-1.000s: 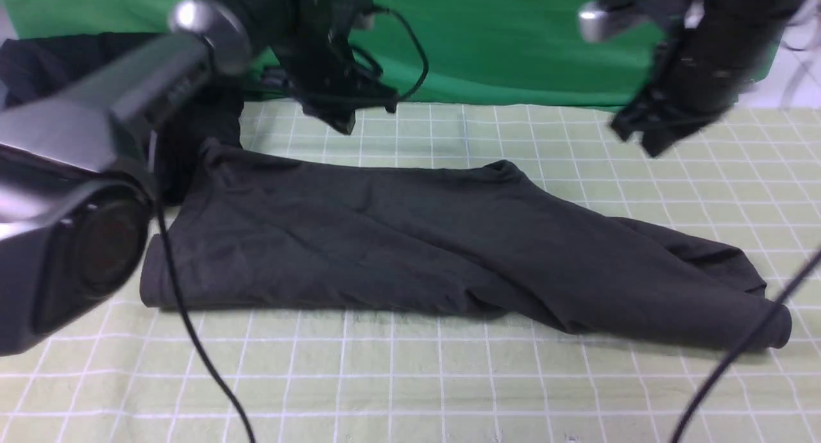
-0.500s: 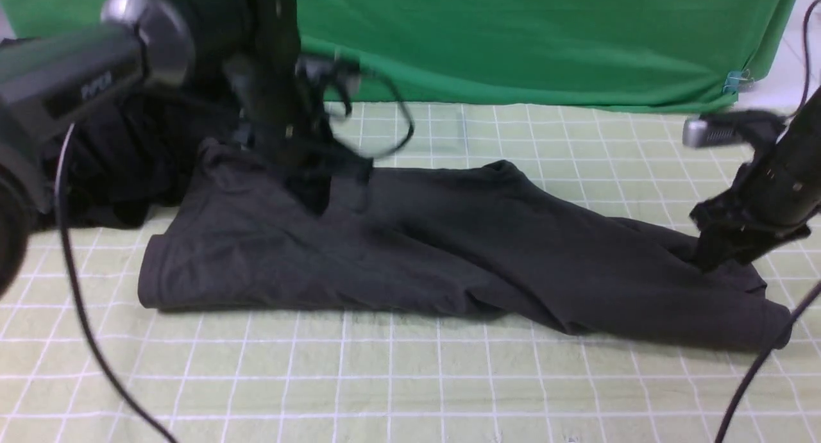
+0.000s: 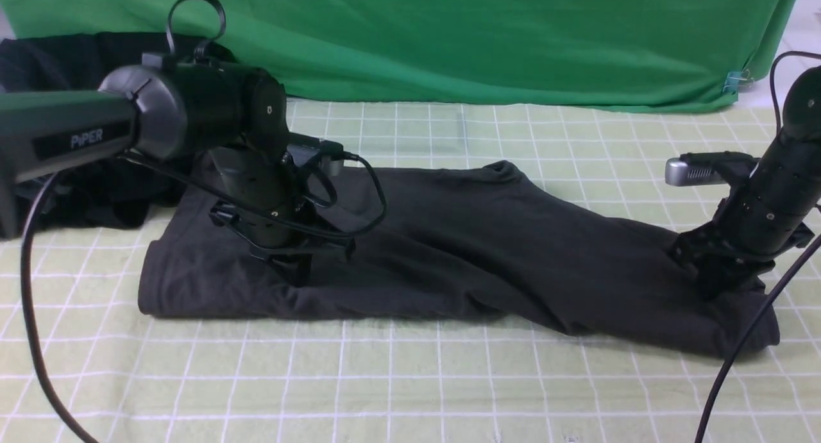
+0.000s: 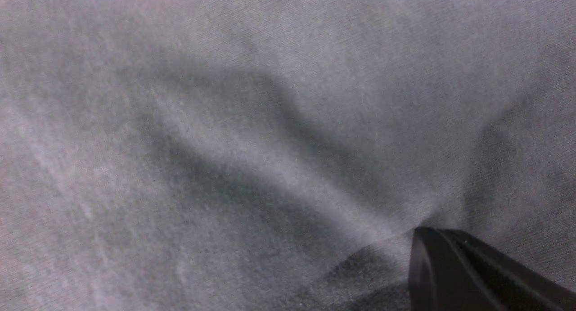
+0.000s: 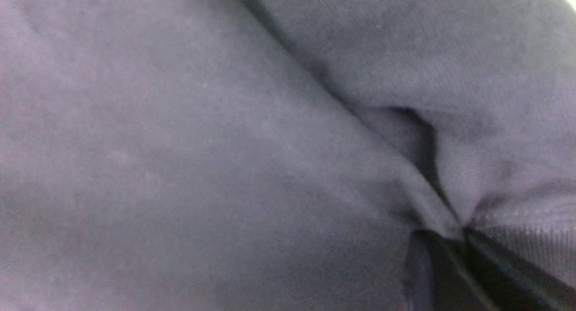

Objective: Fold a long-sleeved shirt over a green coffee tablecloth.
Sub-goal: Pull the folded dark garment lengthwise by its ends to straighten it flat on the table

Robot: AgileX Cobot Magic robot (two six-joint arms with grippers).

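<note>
Front view: the shirt (image 3: 462, 238) lies folded lengthwise across mid-frame on the tablecloth (image 3: 410, 379). The left end effector (image 3: 298, 273), centre left, and the right end effector (image 3: 715, 286), far right, are each pressed together, pinching a pucker of shirt. Risk: a shallow pinch may catch only the top layer, so lifting would part the layers and spoil the fold.
</note>
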